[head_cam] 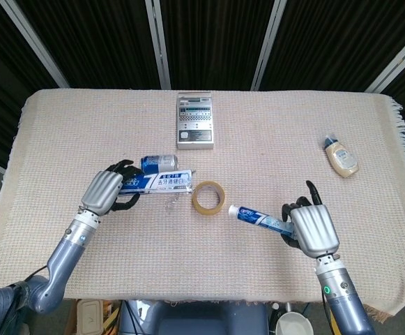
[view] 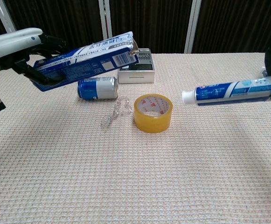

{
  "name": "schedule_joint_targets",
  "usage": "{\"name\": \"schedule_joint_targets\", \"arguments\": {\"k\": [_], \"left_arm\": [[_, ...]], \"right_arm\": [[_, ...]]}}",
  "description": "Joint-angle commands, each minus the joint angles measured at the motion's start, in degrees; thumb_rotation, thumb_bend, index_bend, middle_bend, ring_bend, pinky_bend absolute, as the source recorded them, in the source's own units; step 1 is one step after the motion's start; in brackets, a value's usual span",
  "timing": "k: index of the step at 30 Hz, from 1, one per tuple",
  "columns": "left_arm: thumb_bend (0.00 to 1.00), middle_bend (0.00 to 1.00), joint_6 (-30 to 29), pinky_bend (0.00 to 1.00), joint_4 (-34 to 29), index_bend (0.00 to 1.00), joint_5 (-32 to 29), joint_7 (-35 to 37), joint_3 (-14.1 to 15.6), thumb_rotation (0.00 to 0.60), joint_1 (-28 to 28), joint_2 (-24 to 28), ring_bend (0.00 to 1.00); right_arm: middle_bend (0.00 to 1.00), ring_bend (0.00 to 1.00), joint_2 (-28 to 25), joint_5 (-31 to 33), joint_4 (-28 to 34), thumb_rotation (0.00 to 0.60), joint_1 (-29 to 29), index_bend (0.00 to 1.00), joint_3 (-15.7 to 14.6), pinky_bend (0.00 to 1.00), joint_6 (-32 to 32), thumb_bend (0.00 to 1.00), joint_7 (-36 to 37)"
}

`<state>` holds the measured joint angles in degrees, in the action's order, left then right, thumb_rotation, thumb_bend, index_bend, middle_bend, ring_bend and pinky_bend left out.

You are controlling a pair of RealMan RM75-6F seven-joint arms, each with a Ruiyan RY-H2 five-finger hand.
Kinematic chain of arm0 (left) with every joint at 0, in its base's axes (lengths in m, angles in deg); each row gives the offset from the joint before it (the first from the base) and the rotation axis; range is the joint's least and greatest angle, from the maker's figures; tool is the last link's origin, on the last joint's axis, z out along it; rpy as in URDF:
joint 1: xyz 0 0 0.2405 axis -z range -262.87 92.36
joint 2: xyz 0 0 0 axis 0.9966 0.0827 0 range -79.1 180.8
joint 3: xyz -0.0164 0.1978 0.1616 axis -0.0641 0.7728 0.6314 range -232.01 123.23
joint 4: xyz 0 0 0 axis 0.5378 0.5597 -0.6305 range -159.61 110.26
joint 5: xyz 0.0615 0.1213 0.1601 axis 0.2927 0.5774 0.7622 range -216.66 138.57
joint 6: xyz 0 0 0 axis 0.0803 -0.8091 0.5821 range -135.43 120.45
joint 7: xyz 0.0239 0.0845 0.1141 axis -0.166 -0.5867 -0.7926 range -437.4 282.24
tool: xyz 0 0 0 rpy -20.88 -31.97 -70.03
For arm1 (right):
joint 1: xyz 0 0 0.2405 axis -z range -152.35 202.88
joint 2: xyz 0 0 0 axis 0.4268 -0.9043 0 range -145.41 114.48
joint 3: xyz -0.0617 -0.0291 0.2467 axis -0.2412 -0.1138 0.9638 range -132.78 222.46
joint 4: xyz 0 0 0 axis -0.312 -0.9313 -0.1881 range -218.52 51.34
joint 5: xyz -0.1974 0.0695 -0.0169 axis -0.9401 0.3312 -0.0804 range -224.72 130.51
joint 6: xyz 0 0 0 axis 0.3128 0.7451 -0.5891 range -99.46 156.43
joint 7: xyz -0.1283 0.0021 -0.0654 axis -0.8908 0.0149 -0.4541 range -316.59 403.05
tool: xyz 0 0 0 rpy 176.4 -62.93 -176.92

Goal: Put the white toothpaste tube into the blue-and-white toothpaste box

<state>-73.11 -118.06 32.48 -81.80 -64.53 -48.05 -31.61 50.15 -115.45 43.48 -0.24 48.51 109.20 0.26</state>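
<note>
Toothpaste box — Chinese characters and a barcode, too small to read.

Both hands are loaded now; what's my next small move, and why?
Probably bring the right hand leftward to line the toothpaste tube, cap first, with the open end of the toothpaste box in the left hand. Both are lifted, facing each other, with the tape roll below the gap.

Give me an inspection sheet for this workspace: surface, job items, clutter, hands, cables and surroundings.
Surface: table under a beige woven cloth.
Job's things: toothpaste box lifted, open end toward centre; toothpaste tube lifted, cap toward the box.
Clutter: blue can, tape roll, clear plastic piece, grey device, small bottle.
Hands: left hand holds the box; right hand holds the tube.
Cables: black cable at the left wrist, wires near the robot's base.
Surroundings: dark curtains.
</note>
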Motion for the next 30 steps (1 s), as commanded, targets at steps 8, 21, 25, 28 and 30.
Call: {"name": "schedule_joint_targets", "arguments": {"k": [8,21,25,28,30], "left_arm": [[0.42,0.34,-3.98,0.25,10.69,0.4,8.74,11.35,0.8,0.6,-0.36,-7.94,0.16],[0.42,0.35,-5.41,0.25,16.61,0.4,12.4,17.74,2.03,0.6,-0.95,-11.72,0.16],[0.42,0.35,-6.47,0.25,16.95,0.4,13.15,18.76,1.63,0.6,-1.06,-12.18,0.16],[0.42,0.35,-6.71,0.25,16.85,0.4,13.1,18.71,1.4,0.6,-1.23,-12.07,0.16],[0.42,0.35,-6.45,0.25,16.67,0.4,12.94,18.3,1.32,0.6,-1.24,-11.86,0.16]], "right_arm": [[0.67,0.38,-6.84,-6.86,7.92,0.6,0.1,0.75,2.5,0.0,2.17,0.7,-4.0],[0.67,0.38,-10.89,-11.3,7.92,0.6,0.32,0.75,5.4,0.0,2.87,0.7,-4.38],[0.67,0.38,-11.0,-11.92,7.92,0.6,0.62,0.75,5.29,0.0,2.43,0.7,-3.92],[0.68,0.38,-10.72,-12.47,7.92,0.6,0.84,0.75,4.95,0.0,1.94,0.7,-3.78],[0.67,0.38,-10.42,-12.73,7.92,0.6,0.96,0.75,4.85,0.0,1.68,0.7,-3.68]]}}
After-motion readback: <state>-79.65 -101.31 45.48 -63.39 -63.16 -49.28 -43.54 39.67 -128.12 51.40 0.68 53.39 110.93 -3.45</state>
